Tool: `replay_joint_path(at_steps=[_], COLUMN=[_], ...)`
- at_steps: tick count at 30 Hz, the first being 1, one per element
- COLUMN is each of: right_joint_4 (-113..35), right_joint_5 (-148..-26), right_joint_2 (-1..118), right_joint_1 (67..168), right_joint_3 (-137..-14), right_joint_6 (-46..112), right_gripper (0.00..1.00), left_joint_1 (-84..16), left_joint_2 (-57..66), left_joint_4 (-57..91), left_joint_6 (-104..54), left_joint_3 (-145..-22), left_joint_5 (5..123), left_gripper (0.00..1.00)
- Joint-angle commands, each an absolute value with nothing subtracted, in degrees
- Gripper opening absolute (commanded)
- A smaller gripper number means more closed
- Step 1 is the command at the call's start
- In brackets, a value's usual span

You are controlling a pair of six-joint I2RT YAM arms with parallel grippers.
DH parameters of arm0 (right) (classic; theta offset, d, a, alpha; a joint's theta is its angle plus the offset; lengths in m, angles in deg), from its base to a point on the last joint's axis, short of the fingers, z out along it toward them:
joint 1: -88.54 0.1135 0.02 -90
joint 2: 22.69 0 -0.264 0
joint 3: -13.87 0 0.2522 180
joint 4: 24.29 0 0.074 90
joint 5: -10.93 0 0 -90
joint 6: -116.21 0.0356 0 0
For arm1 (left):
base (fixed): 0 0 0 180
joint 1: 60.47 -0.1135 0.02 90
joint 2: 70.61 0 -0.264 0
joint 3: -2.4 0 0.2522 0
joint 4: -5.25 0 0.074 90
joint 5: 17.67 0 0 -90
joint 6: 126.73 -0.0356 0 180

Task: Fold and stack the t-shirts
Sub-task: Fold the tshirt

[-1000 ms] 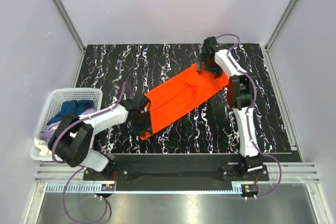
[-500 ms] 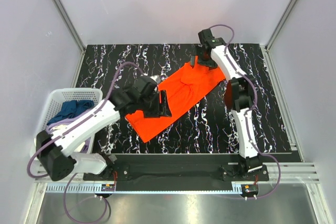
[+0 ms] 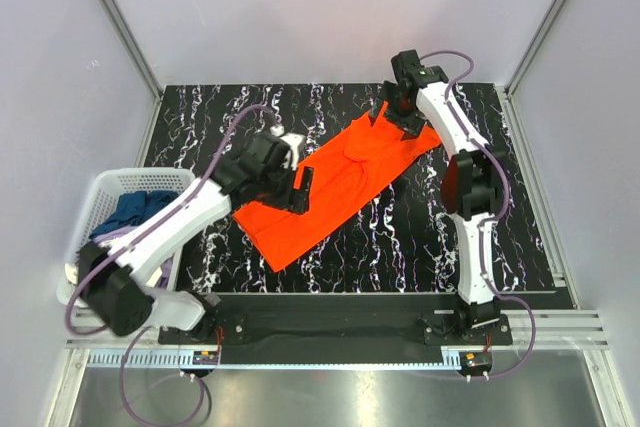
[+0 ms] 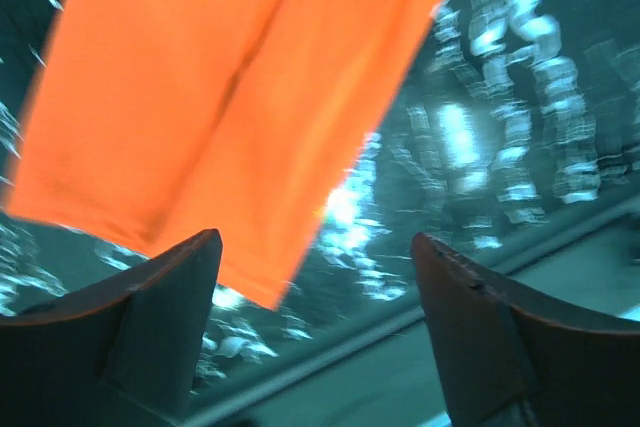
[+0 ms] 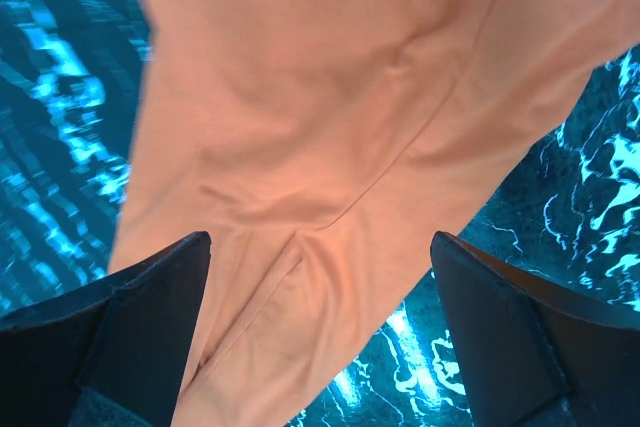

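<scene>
An orange t-shirt (image 3: 330,187) lies folded lengthwise as a long strip, running diagonally across the black marbled table (image 3: 400,237). My left gripper (image 3: 301,190) hangs open and empty above the strip's near-left part; the shirt (image 4: 200,87) fills the upper left of its wrist view. My right gripper (image 3: 400,115) is open and empty above the strip's far-right end; the shirt (image 5: 340,147) with its seams and creases fills its wrist view. More shirts, blue and pale, lie in the white basket (image 3: 105,187).
The white basket stands at the table's left edge. The enclosure's white walls and metal frame posts (image 3: 540,27) ring the table. The table's near edge rail (image 4: 400,327) shows in the left wrist view.
My left arm has lifted off the strip's near end and swung up and forward over the shirt, jaws open. My right gripper has stayed open and risen slightly. The shirt lies much as before.
</scene>
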State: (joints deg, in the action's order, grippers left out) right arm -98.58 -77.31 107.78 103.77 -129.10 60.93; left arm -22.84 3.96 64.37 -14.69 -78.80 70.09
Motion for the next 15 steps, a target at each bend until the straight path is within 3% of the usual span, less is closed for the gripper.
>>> replay_joint_path(at_steps=[1, 5, 8, 15], right_joint_4=[-101.59, -103.79, -104.67, -103.44], right_joint_5=[-74.15, -73.44, -73.71, -72.66], right_joint_2=[111.33, 116.77, 118.63, 121.79], right_joint_1=[104.36, 104.72, 104.80, 105.15], right_joint_3=[-132.15, -138.31, -140.60, -141.13], right_joint_6=[65.15, 64.97, 65.93, 67.69], right_gripper=[1.00, 1.00, 1.00, 1.00], left_joint_1=[-22.77, -23.29, -25.84, -27.60], left_joint_2=[11.38, 19.11, 26.58, 34.59], left_joint_4=[62.52, 59.96, 62.24, 58.38], left_joint_6=[-32.76, -39.62, -43.31, -45.52], left_joint_3=[-81.85, -84.13, -87.46, -88.62], left_joint_5=[74.70, 77.52, 72.69, 70.75], left_gripper=[0.85, 0.91, 0.99, 0.99])
